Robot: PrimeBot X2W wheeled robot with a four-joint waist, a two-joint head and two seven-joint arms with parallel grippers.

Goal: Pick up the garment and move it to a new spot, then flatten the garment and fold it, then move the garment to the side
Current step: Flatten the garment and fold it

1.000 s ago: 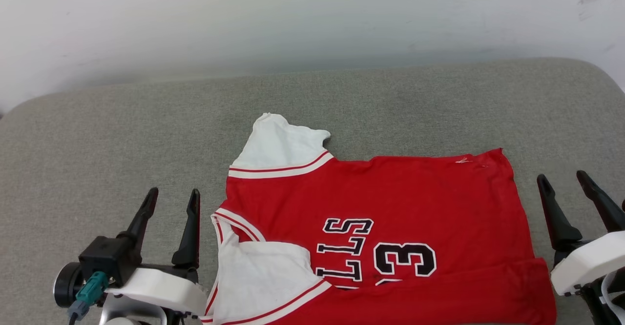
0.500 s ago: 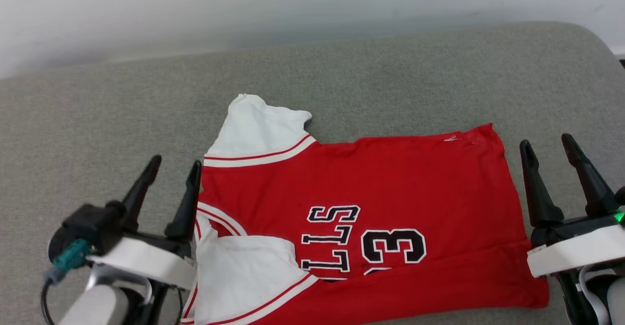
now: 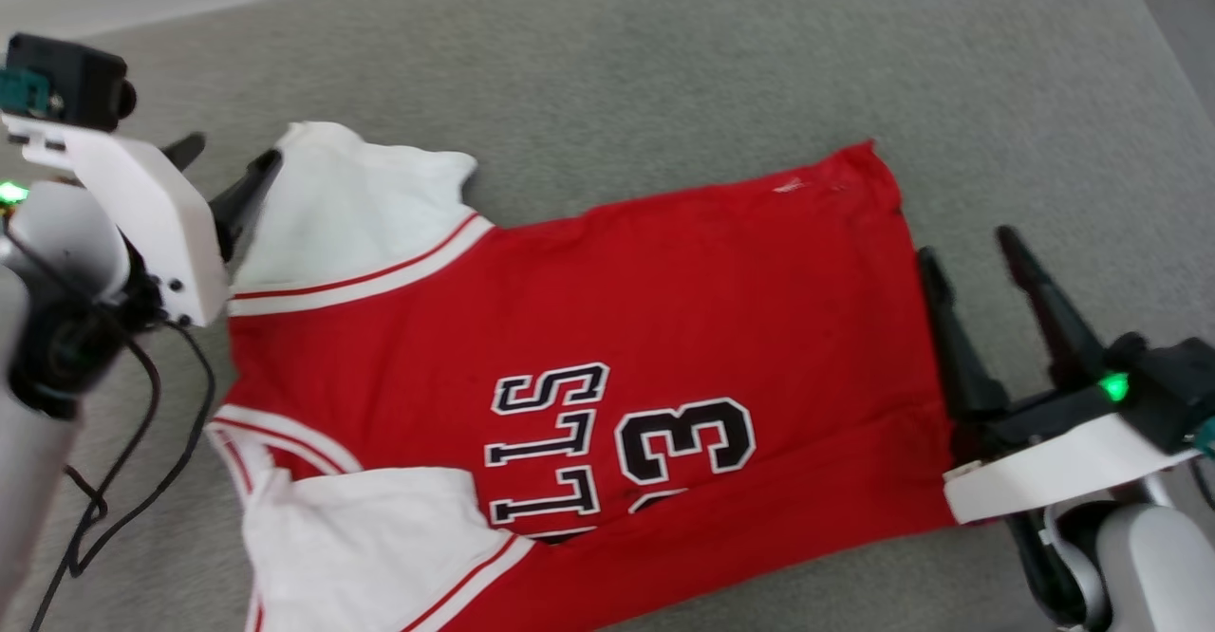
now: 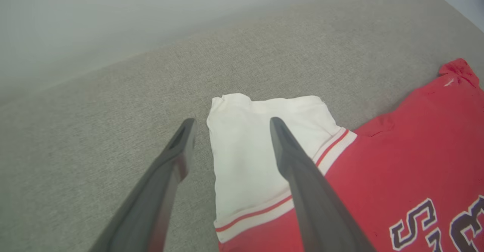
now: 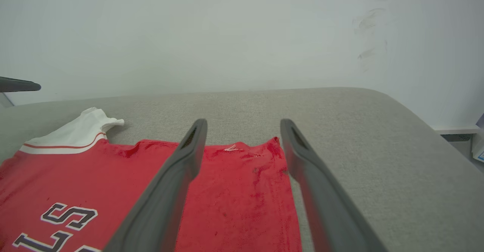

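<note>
Garment flat between wide left jaws at sleeve and wide right jaws at hem.

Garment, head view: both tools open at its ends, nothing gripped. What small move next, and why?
Probably lower the left tool and close on the far white sleeve: it hangs open astride that sleeve's edge, the right tool is open beside the hem, and the garment lies ungripped.

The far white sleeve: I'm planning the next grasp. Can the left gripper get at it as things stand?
Probably yes. The left gripper is open and poised over the edge of the white sleeve, which lies flat on the grey cushion with nothing covering it.
</note>
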